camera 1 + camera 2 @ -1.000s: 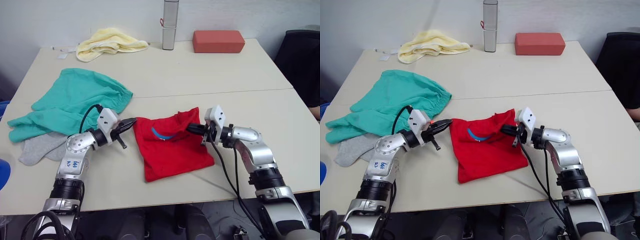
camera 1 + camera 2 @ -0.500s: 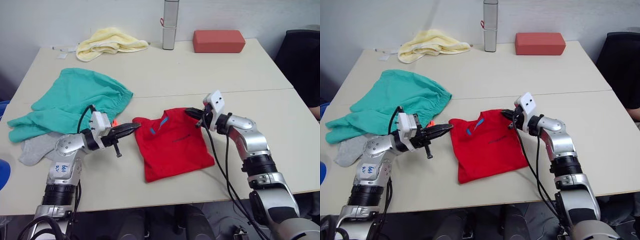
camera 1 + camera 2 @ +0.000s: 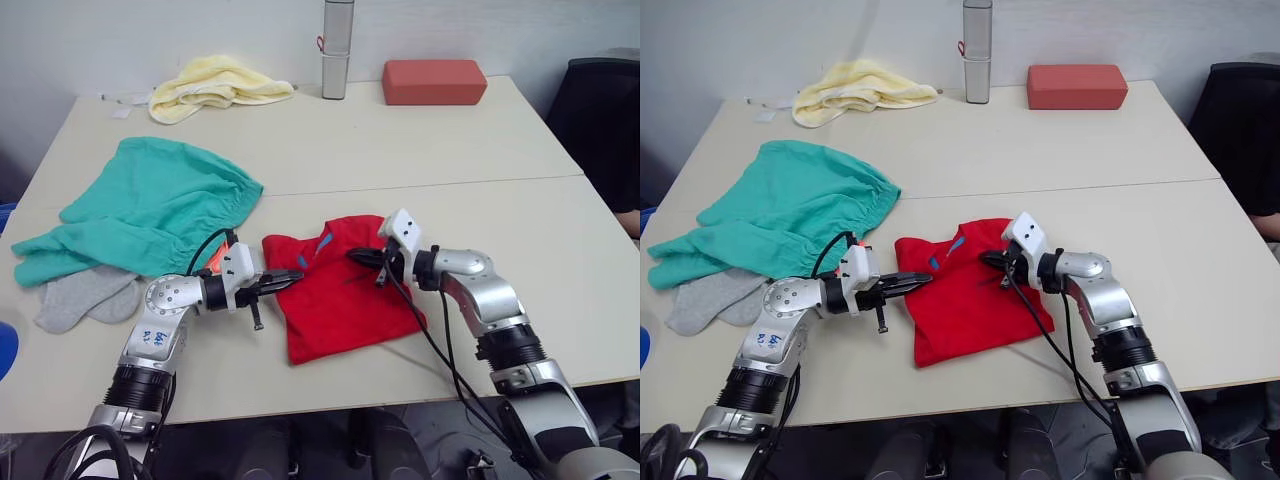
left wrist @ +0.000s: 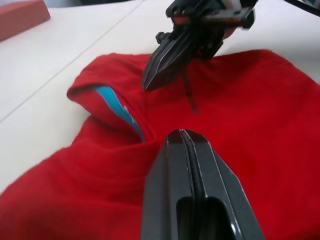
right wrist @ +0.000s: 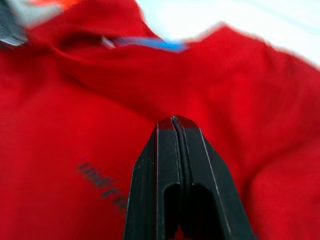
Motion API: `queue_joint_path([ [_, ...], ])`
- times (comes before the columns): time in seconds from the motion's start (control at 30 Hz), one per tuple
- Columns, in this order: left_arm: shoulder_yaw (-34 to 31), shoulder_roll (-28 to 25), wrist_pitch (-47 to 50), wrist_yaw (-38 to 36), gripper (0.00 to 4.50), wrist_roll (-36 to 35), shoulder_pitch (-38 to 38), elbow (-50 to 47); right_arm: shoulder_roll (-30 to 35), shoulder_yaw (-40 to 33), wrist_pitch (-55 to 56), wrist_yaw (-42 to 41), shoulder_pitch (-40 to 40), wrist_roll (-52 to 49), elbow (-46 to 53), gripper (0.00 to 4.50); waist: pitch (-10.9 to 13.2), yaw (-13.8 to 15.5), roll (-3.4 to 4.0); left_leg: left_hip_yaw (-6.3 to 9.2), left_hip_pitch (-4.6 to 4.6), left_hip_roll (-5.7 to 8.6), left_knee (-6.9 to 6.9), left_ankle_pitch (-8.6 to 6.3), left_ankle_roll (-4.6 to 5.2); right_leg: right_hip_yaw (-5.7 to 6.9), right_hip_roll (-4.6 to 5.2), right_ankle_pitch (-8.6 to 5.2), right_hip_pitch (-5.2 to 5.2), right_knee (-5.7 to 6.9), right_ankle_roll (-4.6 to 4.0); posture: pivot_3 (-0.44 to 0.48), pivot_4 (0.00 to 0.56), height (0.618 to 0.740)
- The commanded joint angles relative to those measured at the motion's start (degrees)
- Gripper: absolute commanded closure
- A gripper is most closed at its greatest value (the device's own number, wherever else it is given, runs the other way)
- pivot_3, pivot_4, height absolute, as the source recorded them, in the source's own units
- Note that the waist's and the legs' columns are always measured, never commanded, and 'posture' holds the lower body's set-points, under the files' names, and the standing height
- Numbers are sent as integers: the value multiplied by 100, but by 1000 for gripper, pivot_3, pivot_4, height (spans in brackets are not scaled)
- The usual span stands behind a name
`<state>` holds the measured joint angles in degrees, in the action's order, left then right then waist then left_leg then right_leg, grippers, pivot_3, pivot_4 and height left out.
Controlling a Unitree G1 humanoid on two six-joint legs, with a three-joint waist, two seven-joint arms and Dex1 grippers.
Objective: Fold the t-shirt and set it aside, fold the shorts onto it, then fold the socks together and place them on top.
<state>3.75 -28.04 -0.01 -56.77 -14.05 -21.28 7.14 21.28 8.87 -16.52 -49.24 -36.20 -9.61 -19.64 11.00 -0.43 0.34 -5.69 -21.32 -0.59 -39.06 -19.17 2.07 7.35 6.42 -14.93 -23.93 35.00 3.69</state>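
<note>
Risk now is the bright red cotton t-shirt (image 3: 345, 290), folded into a rough rectangle on the pale tabletop (image 3: 560, 230) between the two grippers, getting dragged out of shape. Left gripper (image 3: 293, 279) has its black fingers pressed together, holding nothing, tips over the shirt's left side; right gripper (image 3: 356, 257) likewise closed and empty, over the shirt near the collar. If closed tips push or snag cloth, the fold could slide open or bunch. Teal-green soft shorts (image 3: 150, 205) and light grey socks (image 3: 85, 297) lie beyond the left gripper, untouched.
</note>
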Motion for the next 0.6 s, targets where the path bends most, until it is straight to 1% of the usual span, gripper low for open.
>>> queue_joint_path([
  [0.03, 58, -94, 67, 174, 4486, 217, -21, -146, -116, -179, 352, 439, -196, 163, -178, 4500, 0, 5, 0, 0, 0, 0, 0, 0, 0, 0, 0, 0, 0, 0, 0, 0, 150, 740],
  [0.1, 28, -77, 83, 504, 4486, 456, -72, -24, -131, -246, 427, 575, -219, 191, -283, 4500, 0, 4, 0, 1, 0, 0, 0, 0, 0, 0, 0, 0, 0, 0, 0, 0, 150, 740],
  [0.2, -132, 50, 50, 1321, 4486, 841, -307, 328, -95, -436, 583, 897, -234, 217, -468, 4500, 0, 23, 0, 2, 0, 0, 0, 1, 0, 0, 0, 0, 0, 1, 0, 0, 150, 740],
  [0.3, -262, 147, 172, 1858, 4486, 977, -433, 530, -50, -578, 556, 1082, -247, 205, -571, 4500, 0, 11, 0, 1, 0, 0, 0, 2, 2, 0, 1, 0, 1, 3, 0, 0, 150, 740],
  [0.47, -478, 316, 283, 2332, 4486, 942, -503, 712, 96, -670, 421, 1063, -184, 177, -543, 4500, 0, -3, 0, 0, 0, 0, 3, 2, 1, 0, 1, 0, 0, 1, 1, 0, 150, 740],
  [0.57, -592, 347, 229, 2455, 4486, 878, -489, 684, 219, -825, 439, 957, -107, 4, -395, 4500, 0, 1, 0, 0, 0, 0, 3, 2, 1, 0, 1, 0, 0, 1, 1, 0, 150, 740],
  [0.6, -630, 305, 163, 2410, 4486, 832, -453, 600, 247, -900, 502, 787, -62, -150, -257, 4500, 0, 4, 0, 0, 0, 0, 3, 2, 1, 0, 1, 0, 0, 1, 1, 0, 150, 740],
])
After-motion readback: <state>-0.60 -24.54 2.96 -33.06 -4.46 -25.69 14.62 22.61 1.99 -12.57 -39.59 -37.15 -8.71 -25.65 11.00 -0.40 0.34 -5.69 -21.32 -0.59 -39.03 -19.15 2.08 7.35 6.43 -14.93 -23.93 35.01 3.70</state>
